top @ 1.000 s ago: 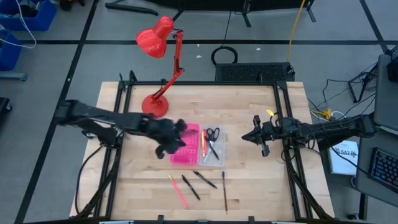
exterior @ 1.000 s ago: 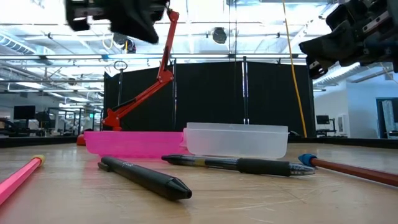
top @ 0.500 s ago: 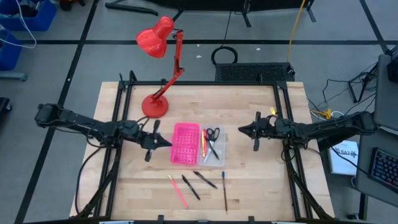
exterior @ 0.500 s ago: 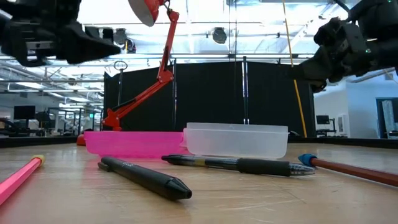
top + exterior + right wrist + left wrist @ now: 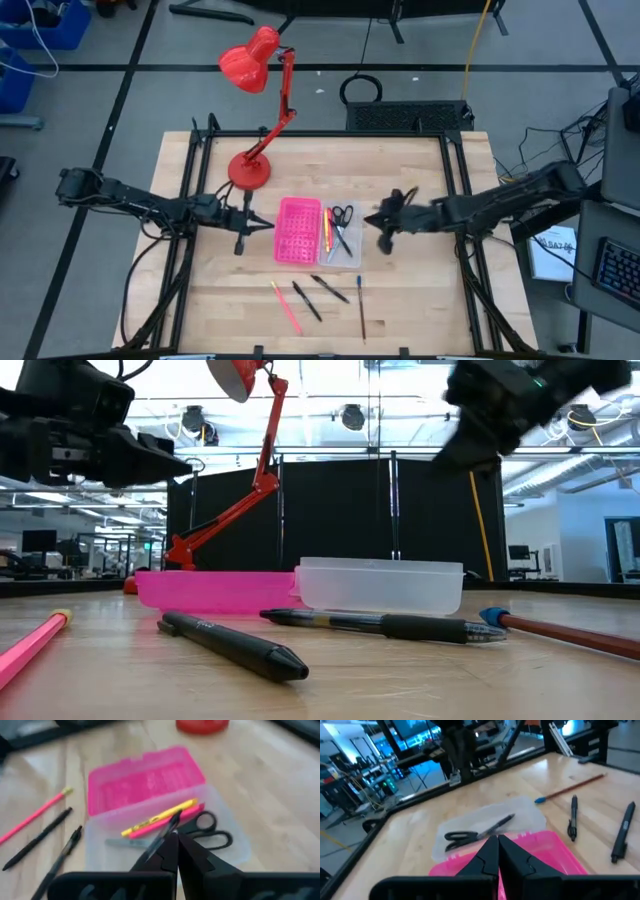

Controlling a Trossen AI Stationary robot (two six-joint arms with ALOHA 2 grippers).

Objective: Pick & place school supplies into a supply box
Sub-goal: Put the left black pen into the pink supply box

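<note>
The supply box lies open mid-table: its pink half point(image 5: 298, 232) and its clear tray point(image 5: 347, 250) side by side. In the tray are black-handled scissors point(image 5: 210, 831), a yellow pencil point(image 5: 160, 818), a pink pencil and a dark pen. Near the table's near edge lie a pink pencil point(image 5: 285, 306), two black pens point(image 5: 306, 300) point(image 5: 330, 288) and a brown pencil point(image 5: 361, 308). My left gripper point(image 5: 262, 225) hovers shut, left of the pink half. My right gripper point(image 5: 375, 222) hovers shut, just right of the tray.
A red desk lamp stands on its base point(image 5: 248, 170) near the far left of the table, its head point(image 5: 248, 62) reaching beyond the far edge. Black frame rails run along the left and right table edges. Bare wood lies right of the box.
My left gripper has drawn back from above the pink half toward the table's left edge, then held still. My right gripper has moved left toward the clear tray. The box and the loose pens have stayed put.
</note>
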